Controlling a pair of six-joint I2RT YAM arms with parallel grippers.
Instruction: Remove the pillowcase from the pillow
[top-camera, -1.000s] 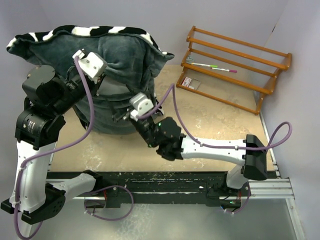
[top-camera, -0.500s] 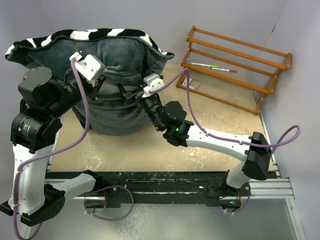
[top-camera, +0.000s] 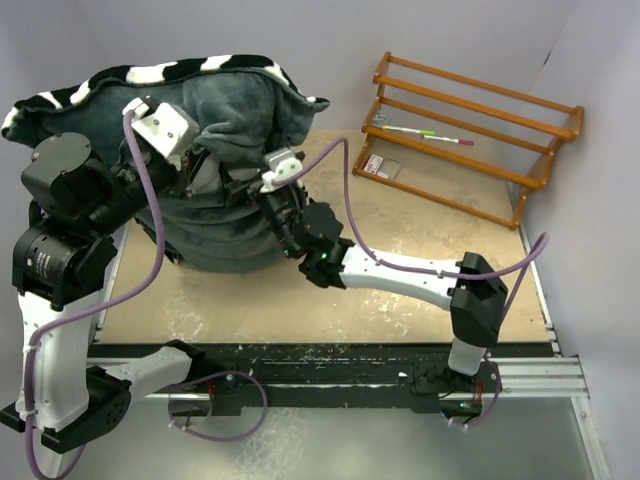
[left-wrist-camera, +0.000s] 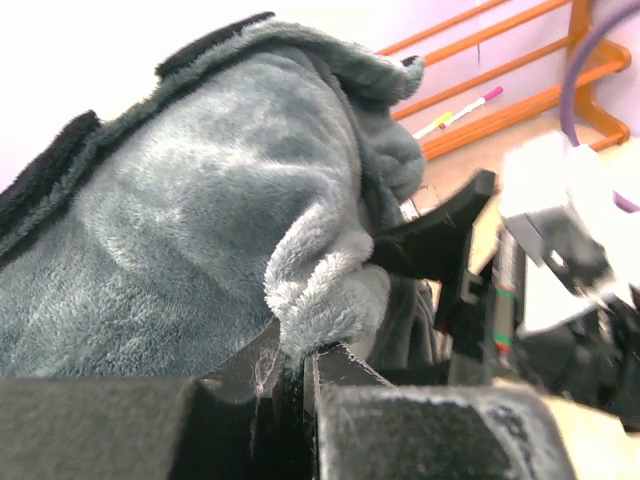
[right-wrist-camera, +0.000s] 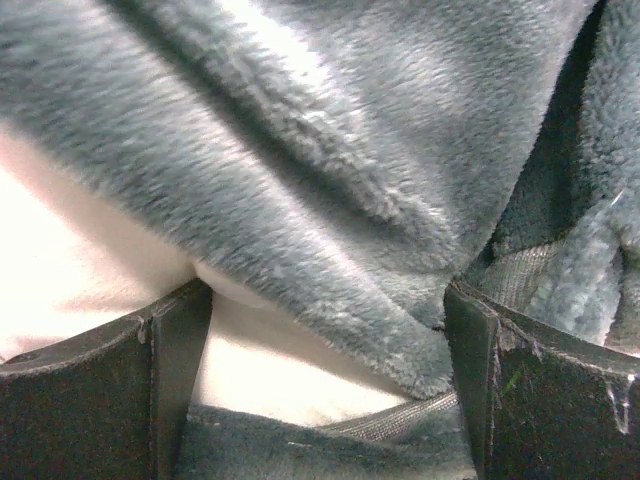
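Note:
The pillowcase (top-camera: 235, 110) stands bunched at the table's back left, plush dark grey side out, with a zebra-striped edge along the top. My left gripper (top-camera: 190, 160) is shut on a fold of its grey plush (left-wrist-camera: 320, 290) and holds it up. My right gripper (top-camera: 240, 188) is open at the case's opening, its fingers (right-wrist-camera: 175, 370) spread on either side of the grey edge (right-wrist-camera: 380, 330). The white pillow (right-wrist-camera: 250, 370) shows between them in the right wrist view and the top view. It is mostly hidden inside the case in the top view.
A wooden rack (top-camera: 465, 130) with pens stands at the back right. The tan table top (top-camera: 400, 230) lies between it and the pillowcase. The grey walls are close on the left and behind.
My right gripper has moved toward the back, into the case's opening. My left gripper has pulled the fabric only slightly to the left, and the case has shifted slightly with it.

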